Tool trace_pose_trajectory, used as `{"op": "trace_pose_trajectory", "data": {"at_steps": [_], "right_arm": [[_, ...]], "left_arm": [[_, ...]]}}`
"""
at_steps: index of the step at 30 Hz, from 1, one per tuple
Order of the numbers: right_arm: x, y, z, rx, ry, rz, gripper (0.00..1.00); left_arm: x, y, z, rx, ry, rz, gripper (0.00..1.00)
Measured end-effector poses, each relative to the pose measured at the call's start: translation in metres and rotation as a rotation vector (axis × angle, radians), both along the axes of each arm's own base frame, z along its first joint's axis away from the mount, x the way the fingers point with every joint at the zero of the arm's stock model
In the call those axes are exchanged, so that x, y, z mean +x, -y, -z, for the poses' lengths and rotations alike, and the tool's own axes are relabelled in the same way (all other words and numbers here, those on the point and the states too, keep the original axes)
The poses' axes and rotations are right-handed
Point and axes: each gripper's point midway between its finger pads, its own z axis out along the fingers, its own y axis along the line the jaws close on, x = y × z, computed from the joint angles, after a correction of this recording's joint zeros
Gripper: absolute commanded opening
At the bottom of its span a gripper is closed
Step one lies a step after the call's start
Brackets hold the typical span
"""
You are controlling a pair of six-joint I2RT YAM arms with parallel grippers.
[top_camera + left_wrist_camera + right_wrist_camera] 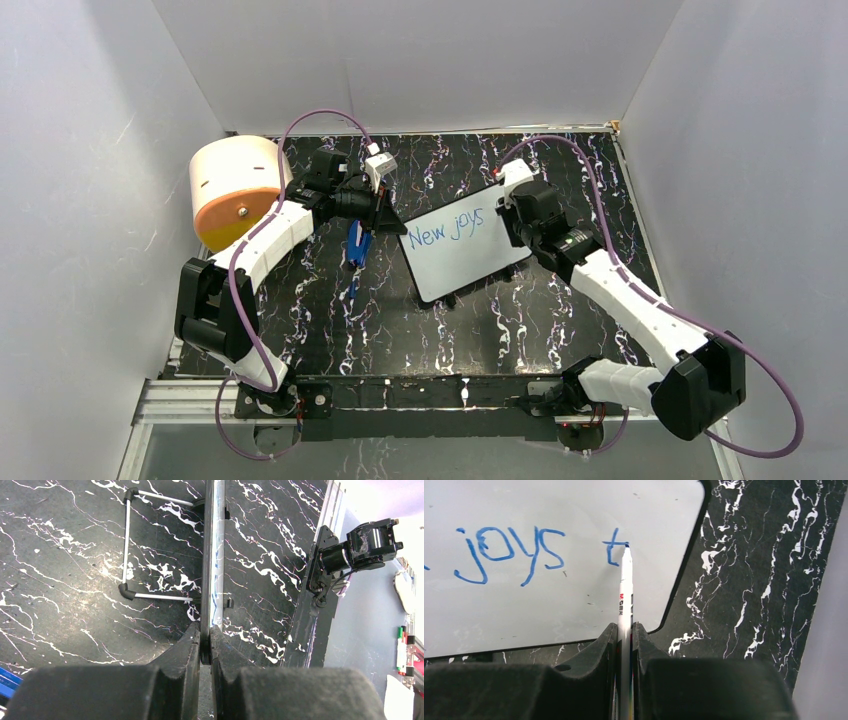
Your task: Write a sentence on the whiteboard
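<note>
Two words, "New joys", make up the sentence (pixel 445 232) on the whiteboard (pixel 470 265), askew on the bench (pixel 330 320), seen from above. Left wrist: the left tool (pixel 205 635) is clamped on the whiteboard's edge. Right wrist: the right tool (pixel 625 630) is clamped on a white marker (pixel 625 585), its tip touching a blue "t" after "joys".

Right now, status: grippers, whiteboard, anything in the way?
Left gripper clamps whiteboard edge. Right gripper holds marker, tip at "t". Sentence reads "New joys t". Nothing blocking.

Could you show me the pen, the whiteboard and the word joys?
pen (pixel 625 587): right wrist view, its white barrel.
whiteboard (pixel 470 263): top view, blank lower half.
word joys (pixel 513 547): right wrist view, right side of the o.
</note>
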Motion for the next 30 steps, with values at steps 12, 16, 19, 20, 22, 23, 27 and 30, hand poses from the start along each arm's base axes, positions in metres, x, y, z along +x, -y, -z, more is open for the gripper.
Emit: {"op": "trace_pose_trajectory", "data": {"at_steps": [12, 16, 19, 20, 22, 23, 27, 30], "right_arm": [[0.005, 0.012, -0.005, 0.019, 0.013, 0.031, 0.00], [0.006, 0.009, -0.003, 0.024, 0.006, 0.022, 0.00], [0.007, 0.008, -0.001, 0.024, 0.002, 0.019, 0.00], [0.007, 0.008, -0.001, 0.024, 0.002, 0.019, 0.00], [0.008, 0.007, -0.001, 0.025, 0.002, 0.017, 0.00], [0.009, 0.006, 0.000, 0.026, 0.003, 0.017, 0.00], [0.009, 0.006, 0.000, 0.026, 0.001, 0.015, 0.00], [0.009, 0.004, 0.001, 0.029, -0.002, 0.010, 0.00]], "left_arm": [[0.000, 0.000, 0.000, 0.000, 0.000, 0.000, 0.00], [0.000, 0.000, 0.000, 0.000, 0.000, 0.000, 0.00], [0.000, 0.000, 0.000, 0.000, 0.000, 0.000, 0.00], [0.000, 0.000, 0.000, 0.000, 0.000, 0.000, 0.00], [0.000, 0.000, 0.000, 0.000, 0.000, 0.000, 0.00], [0.000, 0.000, 0.000, 0.000, 0.000, 0.000, 0.00], [0.000, 0.000, 0.000, 0.000, 0.000, 0.000, 0.00], [0.000, 0.000, 0.000, 0.000, 0.000, 0.000, 0.00]]}}
